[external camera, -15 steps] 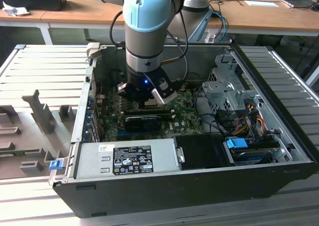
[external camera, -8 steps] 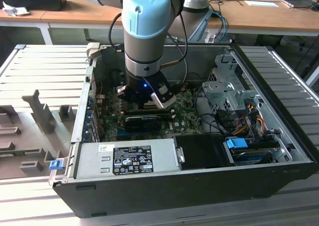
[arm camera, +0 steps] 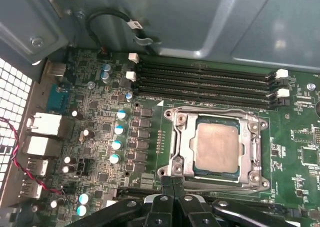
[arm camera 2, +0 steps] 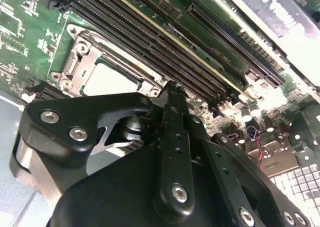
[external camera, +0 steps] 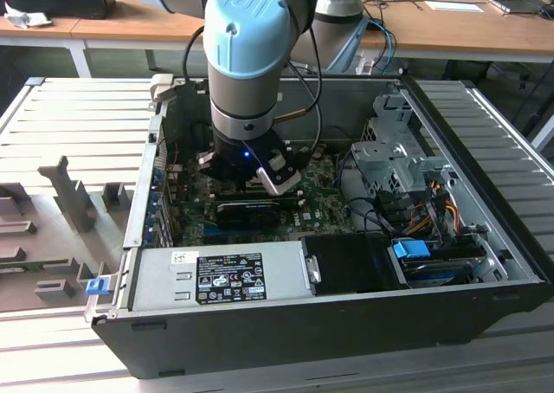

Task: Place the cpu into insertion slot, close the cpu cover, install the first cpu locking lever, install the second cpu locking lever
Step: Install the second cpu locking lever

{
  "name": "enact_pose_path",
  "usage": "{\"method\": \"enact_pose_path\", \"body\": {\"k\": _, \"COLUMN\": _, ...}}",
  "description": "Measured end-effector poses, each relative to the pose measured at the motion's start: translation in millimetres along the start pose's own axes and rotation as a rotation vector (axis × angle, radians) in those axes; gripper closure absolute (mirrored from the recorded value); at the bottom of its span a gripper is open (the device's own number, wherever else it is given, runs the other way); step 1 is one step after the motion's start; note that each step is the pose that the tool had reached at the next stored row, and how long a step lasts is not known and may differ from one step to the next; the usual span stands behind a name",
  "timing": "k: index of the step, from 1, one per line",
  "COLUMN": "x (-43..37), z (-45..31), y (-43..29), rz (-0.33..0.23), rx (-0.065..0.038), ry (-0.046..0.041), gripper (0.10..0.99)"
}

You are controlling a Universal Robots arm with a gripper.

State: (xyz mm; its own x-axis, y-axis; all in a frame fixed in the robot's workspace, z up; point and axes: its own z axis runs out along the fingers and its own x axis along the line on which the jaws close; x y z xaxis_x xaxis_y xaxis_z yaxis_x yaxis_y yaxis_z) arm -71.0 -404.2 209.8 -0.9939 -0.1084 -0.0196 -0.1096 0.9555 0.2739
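First wrist view, silver-grey square cpu point(arm camera: 216, 148), metal-framed

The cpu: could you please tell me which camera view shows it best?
The first wrist view: the cpu lies face-up and almost wholly visible, framed by the cpu cover. In the second wrist view it is partly hidden behind the end effector. In the exterior view the arm blocks it.

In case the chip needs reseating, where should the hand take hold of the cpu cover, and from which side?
The cpu cover lies flat as a thin frame, and the cpu fills its window, so the middle offers no grip. Probably take its outer rim, at the edge nearest the hand, coming from above.
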Motion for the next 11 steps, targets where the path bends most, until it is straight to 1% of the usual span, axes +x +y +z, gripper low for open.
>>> {"method": "enact_pose_path", "body": {"k": 1, "x": 0.8, "z": 1.8, "y": -0.7, "rz": 0.000, "rx": -0.005, "ry": -0.0007, "gripper": 0.980}}
{"method": "enact_pose_path", "body": {"k": 2, "x": 1.5, "z": 5.1, "y": -1.8, "rz": 0.000, "rx": -0.013, "ry": -0.0015, "gripper": 0.980}}
{"method": "enact_pose_path", "body": {"k": 4, "x": 1.7, "z": 7.3, "y": -2.6, "rz": 0.000, "rx": -0.019, "ry": -0.0021, "gripper": 0.980}}
{"method": "enact_pose_path", "body": {"k": 7, "x": 1.9, "z": 10.2, "y": -3.3, "rz": 0.000, "rx": -0.034, "ry": -0.0038, "gripper": 0.980}}
{"method": "enact_pose_path", "body": {"k": 11, "x": 2.3, "z": 13.8, "y": -4.4, "rz": 0.000, "rx": -0.049, "ry": -0.0055, "gripper": 0.980}}
